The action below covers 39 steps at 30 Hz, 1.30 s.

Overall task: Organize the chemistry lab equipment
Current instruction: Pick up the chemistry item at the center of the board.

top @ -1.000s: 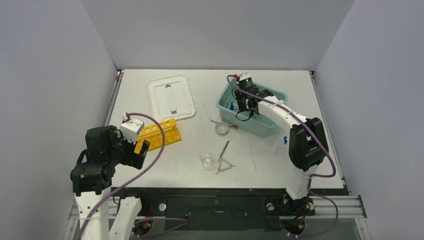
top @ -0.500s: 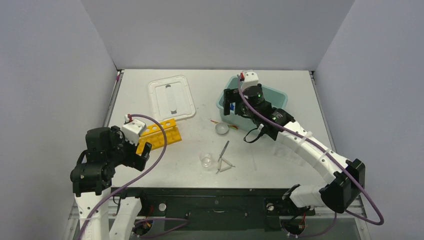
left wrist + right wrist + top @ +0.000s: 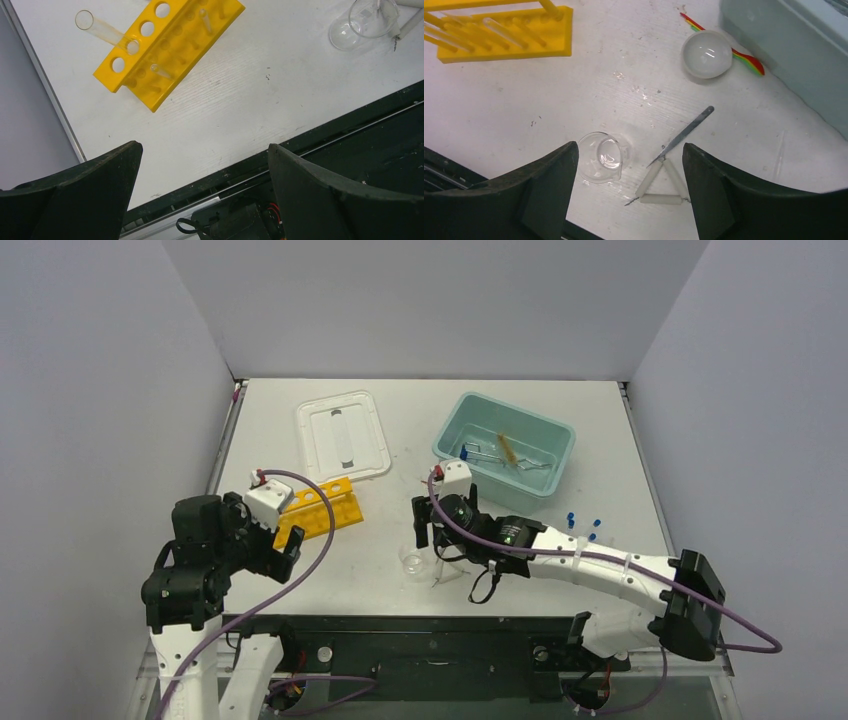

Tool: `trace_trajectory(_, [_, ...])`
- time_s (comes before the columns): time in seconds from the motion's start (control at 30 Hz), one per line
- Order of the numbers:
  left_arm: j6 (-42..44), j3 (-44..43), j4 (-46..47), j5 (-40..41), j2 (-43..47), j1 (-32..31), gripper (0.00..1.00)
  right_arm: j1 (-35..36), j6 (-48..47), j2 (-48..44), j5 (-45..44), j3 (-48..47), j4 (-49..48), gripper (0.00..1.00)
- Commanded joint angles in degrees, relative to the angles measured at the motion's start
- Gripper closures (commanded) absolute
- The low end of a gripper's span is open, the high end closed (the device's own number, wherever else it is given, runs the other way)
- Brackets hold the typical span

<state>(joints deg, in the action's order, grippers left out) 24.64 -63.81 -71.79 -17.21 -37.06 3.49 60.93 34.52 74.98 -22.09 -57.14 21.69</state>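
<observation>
My right gripper point(image 3: 628, 167) hangs open above the table with nothing between its fingers. Below it sit a small clear beaker point(image 3: 601, 156) and a wire triangle point(image 3: 663, 184), and a thin metal blade point(image 3: 684, 132) touches the triangle's top corner. Farther off lies a round dish point(image 3: 707, 54). The teal tub point(image 3: 548, 472) holds tongs point(image 3: 488, 454) and a tan brush point(image 3: 508, 448). Blue-capped vials point(image 3: 571, 519) lie behind the right arm. My left gripper point(image 3: 202, 150) is open and empty near the table's front edge, short of the yellow rack point(image 3: 170, 47), which holds a glass tube point(image 3: 100, 29).
A white lid point(image 3: 342, 435) lies flat at the back left. A striped stick point(image 3: 744, 57) rests between the dish and the tub wall point(image 3: 784, 45). A thin clear tube point(image 3: 780, 155) lies right of the blade. Grey walls enclose the table on three sides.
The right arm swung out of the teal tub toward the near left and up over the beaker and triangle, its jaws now open. The left arm barely shifted.
</observation>
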Motion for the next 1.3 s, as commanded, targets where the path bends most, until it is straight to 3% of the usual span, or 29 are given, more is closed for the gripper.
trace_trajectory(0.0, [0.7, 0.3, 2.1, -0.4, 1.0, 0.2, 0.03, 2.4, 3.4, 2.5, -2.5, 0.2, -0.5, 0.31])
trace_trajectory(0.1, [0.9, 0.0, 1.6, 0.0, 1.2, 0.2, 0.03, 2.4, 3.0, 4.8, -0.1, -0.2, -0.9, 0.41])
trace_trajectory(0.3, [1.4, -0.6, 0.8, 0.9, 1.7, 0.2, 0.03, 2.2, 2.3, 9.6, 3.5, -0.5, -2.7, 0.51])
trace_trajectory(0.83, [1.0, -0.6, 0.9, 1.0, 0.7, 0.2, 0.04, 2.2, 3.1, 19.1, 8.8, 0.7, -6.6, 0.57])
trace_trajectory(0.97, [1.3, -0.5, 0.9, 1.7, 0.8, 0.2, 0.03, 2.2, 3.1, 20.6, 9.5, -0.3, -7.0, 0.71])
trace_trajectory(1.1, [1.3, -0.2, 1.1, 2.0, 1.1, 0.2, 0.03, 1.6, 2.7, 20.9, 9.6, -1.8, -6.5, 0.97])
trace_trajectory(1.27, [1.4, 0.0, 1.3, 2.1, 1.2, 0.2, 0.03, -1.4, 0.9, 17.2, 10.5, -3.8, -3.7, 1.0])
